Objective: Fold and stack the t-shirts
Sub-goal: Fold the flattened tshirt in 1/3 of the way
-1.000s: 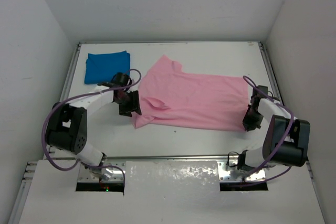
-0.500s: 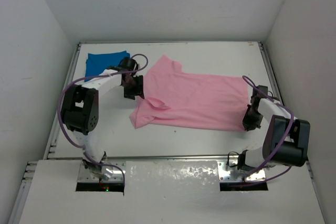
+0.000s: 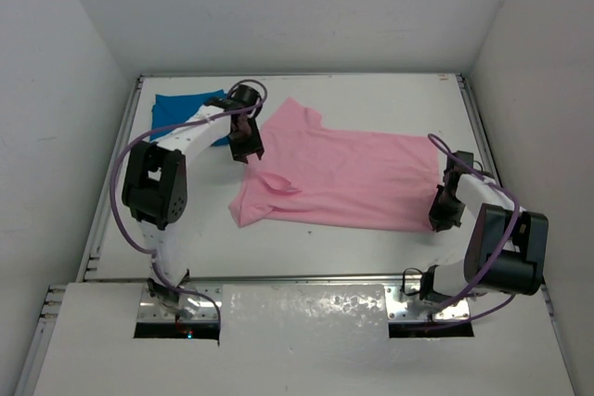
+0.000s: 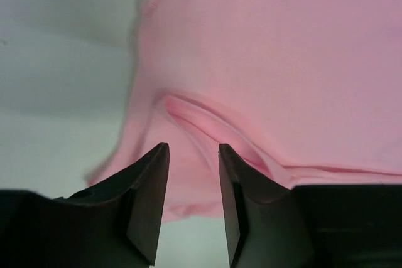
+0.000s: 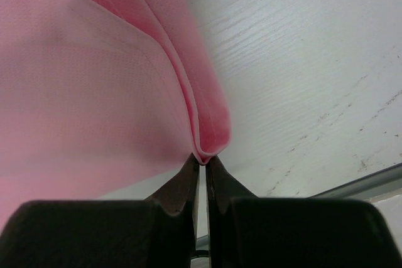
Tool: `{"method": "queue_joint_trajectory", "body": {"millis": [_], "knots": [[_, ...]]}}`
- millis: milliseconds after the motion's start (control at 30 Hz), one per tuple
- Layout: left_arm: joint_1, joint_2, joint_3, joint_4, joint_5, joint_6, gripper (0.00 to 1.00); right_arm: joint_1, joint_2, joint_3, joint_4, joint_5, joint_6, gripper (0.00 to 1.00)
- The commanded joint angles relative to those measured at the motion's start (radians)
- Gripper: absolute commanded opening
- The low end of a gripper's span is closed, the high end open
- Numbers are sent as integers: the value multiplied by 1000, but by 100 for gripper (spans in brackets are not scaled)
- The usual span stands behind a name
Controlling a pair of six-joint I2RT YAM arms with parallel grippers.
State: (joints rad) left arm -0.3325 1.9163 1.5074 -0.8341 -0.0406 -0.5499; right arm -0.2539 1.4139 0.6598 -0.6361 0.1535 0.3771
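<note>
1. Folding step: the pink t-shirt [image 3: 353,178] lies spread across the worktop [image 3: 390,99], and the folded blue t-shirt [image 3: 181,110] sits far-left.
2. The right fingers [image 5: 182,186] pinch its hem, while the left fingers [image 4: 147,192] hover spread (nothing held).
3. Next, likely: the left closes on the cloth edge.

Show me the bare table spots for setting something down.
Free: the table strip between pink shirt and near edge; the far strip behind it, right of the blue shirt. Crowded: far left, where left gripper, blue shirt and pink sleeve meet; right edge, where the right gripper pinches the hem.
</note>
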Motion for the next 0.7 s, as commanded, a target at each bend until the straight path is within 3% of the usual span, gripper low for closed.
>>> {"method": "queue_joint_trajectory", "body": {"millis": [0,200,667], "knots": [[-75,3,82,-78,-56,-212,35,-7,-26,20,7,1,-14,6],[-100,162,214,-295,-110,-314,31,-7,-32,31,0,3,-24,6],[-99,200,185,-266,-153,-366,39,-7,-30,31,12,-8,-32,5]]}}
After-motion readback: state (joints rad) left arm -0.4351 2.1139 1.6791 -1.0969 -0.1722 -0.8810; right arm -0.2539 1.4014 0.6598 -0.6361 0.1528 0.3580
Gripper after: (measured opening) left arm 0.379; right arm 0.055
